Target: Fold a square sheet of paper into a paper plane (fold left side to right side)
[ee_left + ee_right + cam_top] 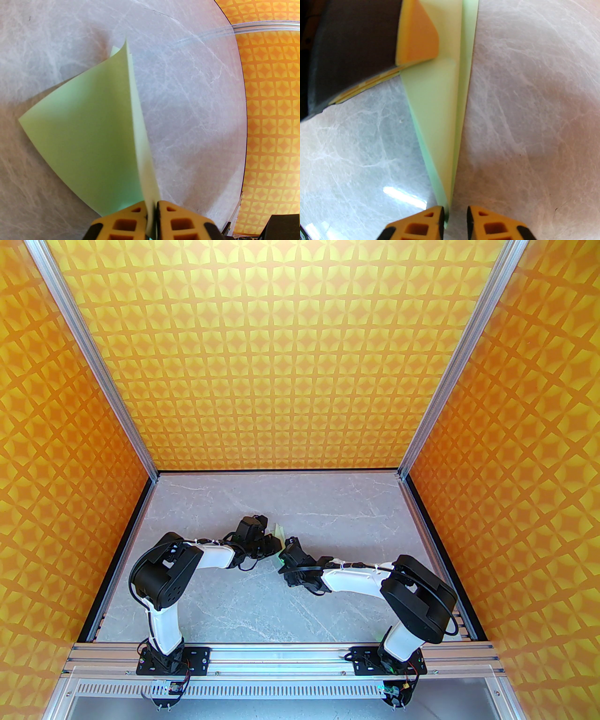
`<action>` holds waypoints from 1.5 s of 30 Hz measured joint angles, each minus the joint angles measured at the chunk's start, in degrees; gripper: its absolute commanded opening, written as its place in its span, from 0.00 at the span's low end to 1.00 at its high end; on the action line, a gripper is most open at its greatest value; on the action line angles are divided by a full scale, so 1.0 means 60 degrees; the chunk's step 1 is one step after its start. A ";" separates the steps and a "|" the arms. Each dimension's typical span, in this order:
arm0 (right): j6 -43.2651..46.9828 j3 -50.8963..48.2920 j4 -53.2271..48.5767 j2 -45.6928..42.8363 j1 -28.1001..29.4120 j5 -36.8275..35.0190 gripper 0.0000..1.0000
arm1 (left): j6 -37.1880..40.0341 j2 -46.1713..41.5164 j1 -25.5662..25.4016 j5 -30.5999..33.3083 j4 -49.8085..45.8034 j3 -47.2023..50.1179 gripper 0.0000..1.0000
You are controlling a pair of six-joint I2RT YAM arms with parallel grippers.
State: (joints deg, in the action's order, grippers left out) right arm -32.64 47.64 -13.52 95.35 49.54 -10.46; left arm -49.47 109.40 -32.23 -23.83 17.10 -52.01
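The paper plane [89, 131] is a pale mint-green folded dart, held on edge above the marble table. My left gripper [154, 208] is shut on its rear fold, with one wing spreading out to the left. In the right wrist view the paper plane [440, 117] narrows to a point that lies between my right gripper's [454, 215] fingers. Those fingers stand slightly apart, the tip resting against the left one and a gap showing on the right. The left gripper's orange finger [417, 39] pinches the wide end. From above, the paper plane [280, 531] peeks out between both grippers at mid-table.
The grey marble table [234, 605] is walled by orange patterned panels [300, 357] at the back and both sides. Aluminium posts [412, 446] stand at the far corners. Both arms reach inward, and their wrists nearly meet.
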 measured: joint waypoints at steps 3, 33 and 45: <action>-0.0004 0.0000 0.0000 0.0000 0.0000 0.0000 0.25 | 0.0044 0.0040 0.0011 0.0000 0.0000 0.0066 0.15; -0.0288 -0.1202 0.1515 -0.1763 -0.0619 0.1887 0.16 | 0.0299 0.0262 0.0186 -0.0284 0.0018 0.0095 0.13; -0.2102 -0.2146 0.4273 -0.0933 -0.1894 0.4233 0.11 | 0.0299 0.0262 0.0186 -0.0313 0.0022 0.0095 0.14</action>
State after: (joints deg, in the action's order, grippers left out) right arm -45.25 34.76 12.12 89.76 38.17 14.94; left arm -47.68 110.98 -31.11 -25.71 17.23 -51.44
